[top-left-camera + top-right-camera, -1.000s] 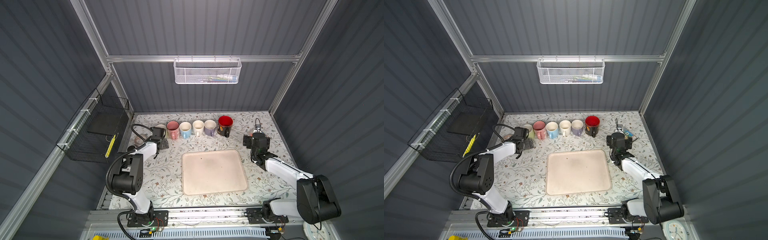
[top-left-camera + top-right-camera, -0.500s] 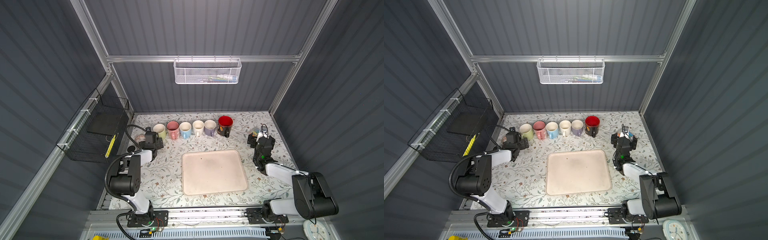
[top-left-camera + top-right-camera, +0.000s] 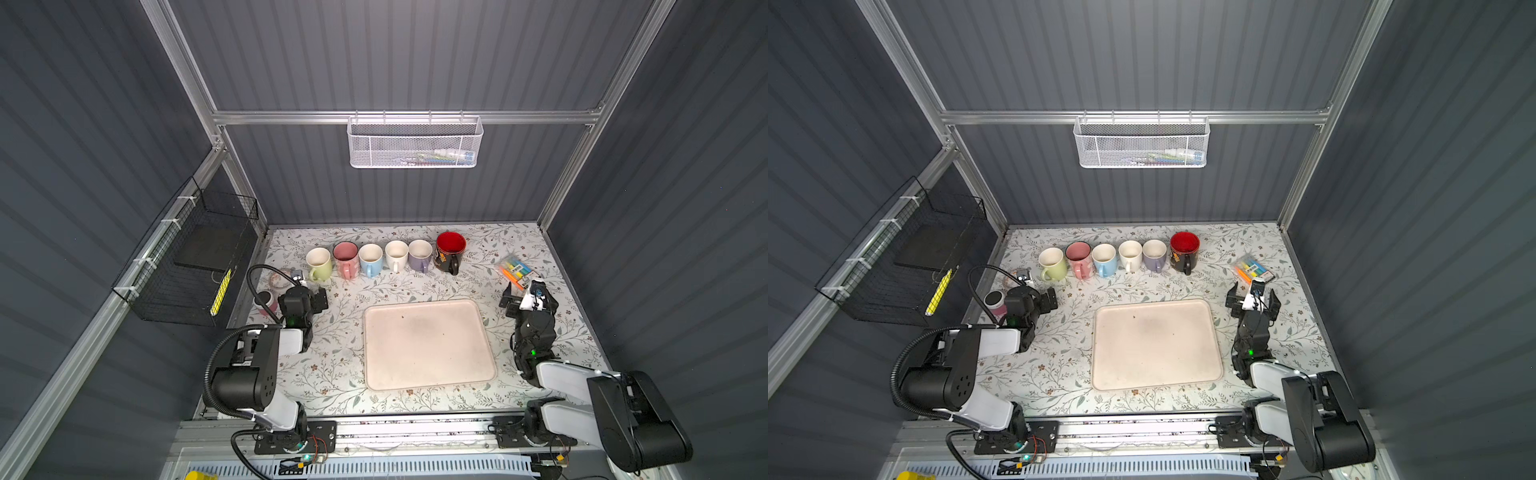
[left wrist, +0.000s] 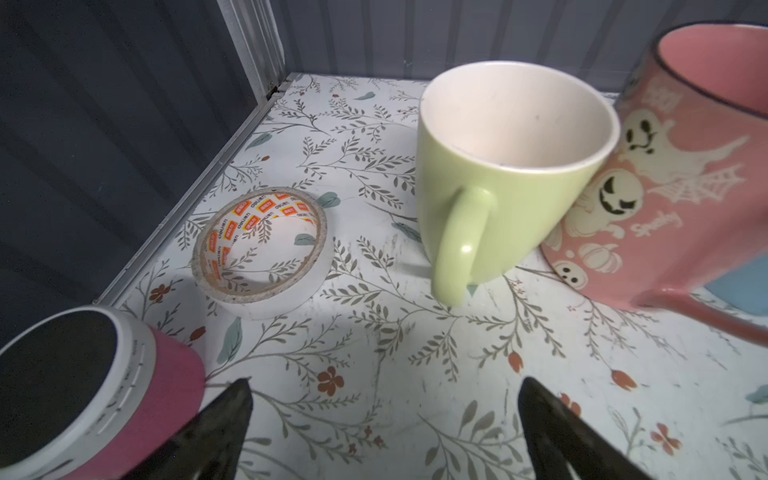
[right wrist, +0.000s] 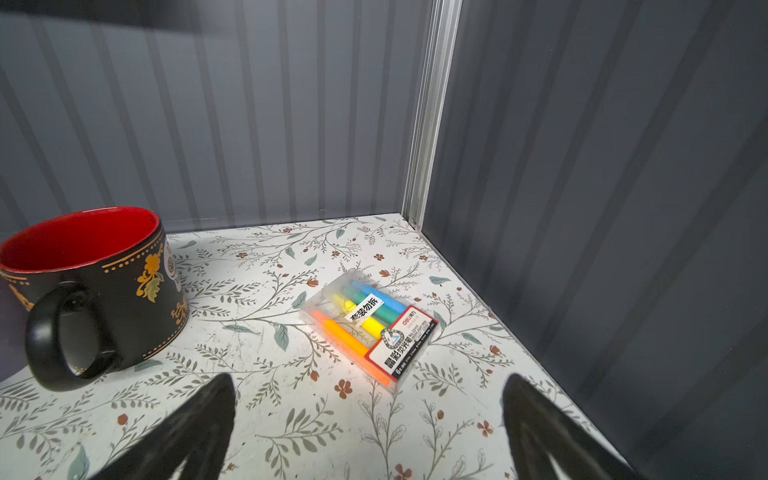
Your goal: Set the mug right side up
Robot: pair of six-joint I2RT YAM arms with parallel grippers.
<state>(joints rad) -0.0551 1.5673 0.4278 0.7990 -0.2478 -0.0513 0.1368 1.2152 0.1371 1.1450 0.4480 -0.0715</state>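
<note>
Mugs (image 3: 396,252) all look rim-up already, lined along the back of the desk (image 3: 332,332), green mug (image 4: 498,174) nearest the left gripper (image 4: 384,399). Jaws apart and empty there, same on right gripper (image 5: 368,395). Sloppy swing could clip that handle, tipping it.

In the left wrist view the frame edge cuts the pink mug (image 4: 685,166), and you get only a sliver of the blue mug (image 4: 739,291) behind it. The pink-banded canister (image 4: 83,395) is cropped too; the left gripper (image 4: 382,399) shows as two blurred dark tips. The right wrist view clips the black mug (image 5: 116,299). Upper centre in both top views, the white mesh basket (image 3: 374,145) (image 3: 1100,145) holds items too small to name.
</note>
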